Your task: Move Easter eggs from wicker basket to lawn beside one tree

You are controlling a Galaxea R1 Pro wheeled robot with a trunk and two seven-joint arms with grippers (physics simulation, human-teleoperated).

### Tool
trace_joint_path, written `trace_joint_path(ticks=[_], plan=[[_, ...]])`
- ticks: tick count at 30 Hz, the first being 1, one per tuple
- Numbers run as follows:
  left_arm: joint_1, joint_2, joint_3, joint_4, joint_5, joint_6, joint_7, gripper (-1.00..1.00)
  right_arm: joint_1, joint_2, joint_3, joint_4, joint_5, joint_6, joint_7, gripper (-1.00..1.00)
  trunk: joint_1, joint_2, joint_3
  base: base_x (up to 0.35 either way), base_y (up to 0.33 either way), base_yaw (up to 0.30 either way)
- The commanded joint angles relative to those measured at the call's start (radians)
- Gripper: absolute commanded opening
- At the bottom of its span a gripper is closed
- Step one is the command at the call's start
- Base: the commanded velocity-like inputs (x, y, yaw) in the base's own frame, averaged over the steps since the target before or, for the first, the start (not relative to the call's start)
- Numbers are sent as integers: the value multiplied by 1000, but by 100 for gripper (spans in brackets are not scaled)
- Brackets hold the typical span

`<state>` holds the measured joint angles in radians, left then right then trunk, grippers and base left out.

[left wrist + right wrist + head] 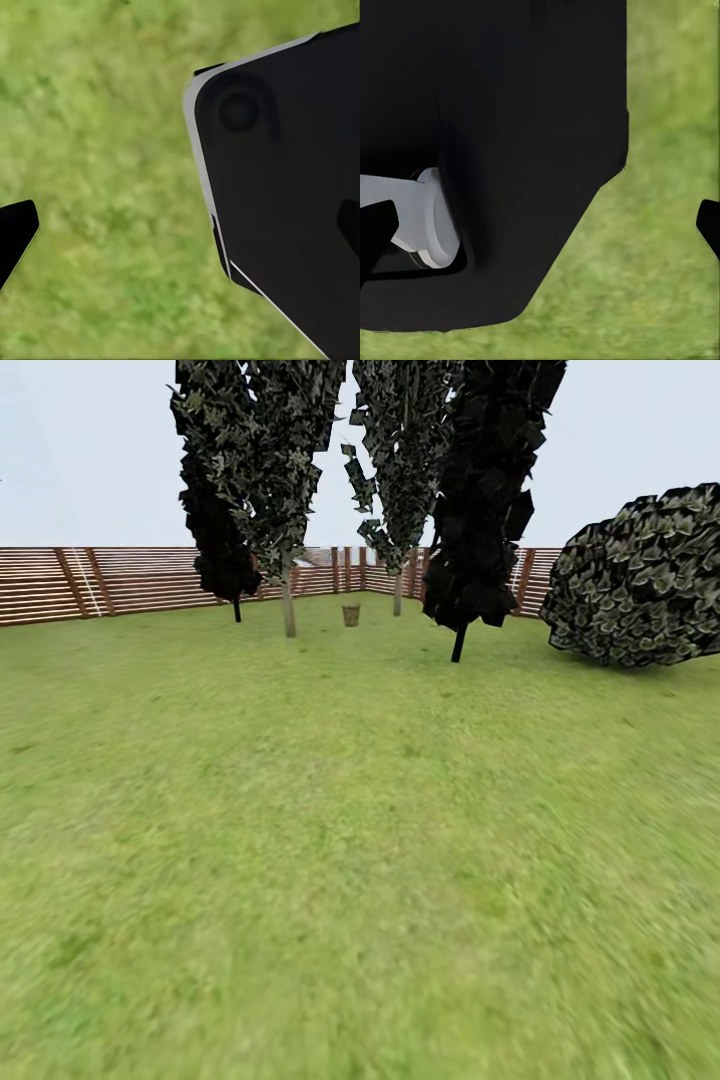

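Far off on the lawn (340, 840) stands the small wicker basket (351, 615), between two trees. The eggs cannot be made out at this distance. A tree with a pale grey trunk (288, 608) rises just left of the basket, and a second such tree (397, 594) stands to its right, nearer the fence. My left gripper (181, 225) hangs over grass beside a dark part of my own body (292, 187), its fingertips (15, 234) wide apart, open and empty. My right gripper (541, 229) is likewise open over grass, fingertips (709, 225) at the picture's edges.
A black-trunked tree (459, 640) with near-black leaves stands right of the basket, and another (236, 608) at the left. A big round dark bush (640, 580) sits at the right. The brown slat fence (120, 582) closes the garden behind. Open grass lies between me and the basket.
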<state>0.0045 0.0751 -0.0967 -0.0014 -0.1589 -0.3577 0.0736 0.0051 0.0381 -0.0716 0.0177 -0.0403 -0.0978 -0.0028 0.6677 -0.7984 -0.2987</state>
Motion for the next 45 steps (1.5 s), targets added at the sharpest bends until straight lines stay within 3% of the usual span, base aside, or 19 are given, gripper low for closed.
trace_joint_path(ticks=[1,45], plan=[[0,0,-8,0,-7,-3,8,100,0,0,-7,2,-4,-7,0,100,1,-1,-1,340,0,0],[0,-1,-8,0,-8,-1,8,100,0,0,-7,2,-4,-7,0,100,1,-1,-1,340,0,0]])
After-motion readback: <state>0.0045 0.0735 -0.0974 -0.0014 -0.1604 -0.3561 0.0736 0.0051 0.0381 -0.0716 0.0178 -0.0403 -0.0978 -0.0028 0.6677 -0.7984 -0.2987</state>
